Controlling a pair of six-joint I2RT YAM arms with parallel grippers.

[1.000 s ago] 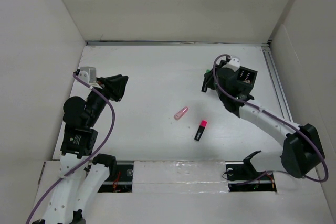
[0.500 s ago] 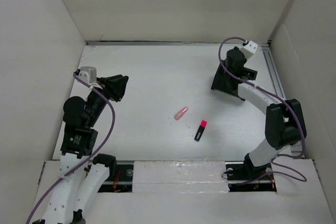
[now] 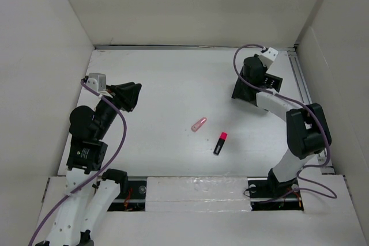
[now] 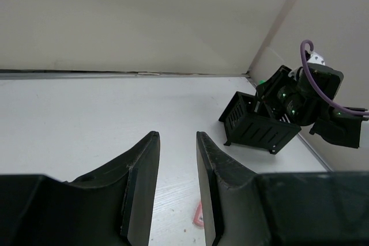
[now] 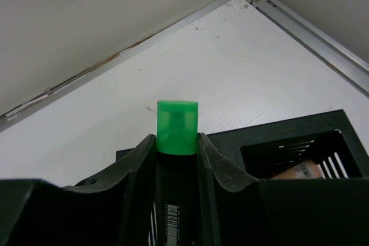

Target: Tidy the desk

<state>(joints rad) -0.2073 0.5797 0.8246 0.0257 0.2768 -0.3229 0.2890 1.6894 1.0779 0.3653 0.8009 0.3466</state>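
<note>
Swinging across in the last second, my right gripper (image 5: pixel 177 142) now sits over the black organizer (image 4: pixel 256 131) at the far right of the bench (image 3: pixel 167 79), clenched on a green-capped marker (image 5: pixel 177 126); I judge a drop-in comes next. The wall and rail crowd that side. My left gripper (image 4: pixel 176 142) hangs released at the left. A pink cap (image 3: pixel 199 124) and a pink-and-black marker (image 3: pixel 219 143) lie mid-bench with open room around them.
</note>
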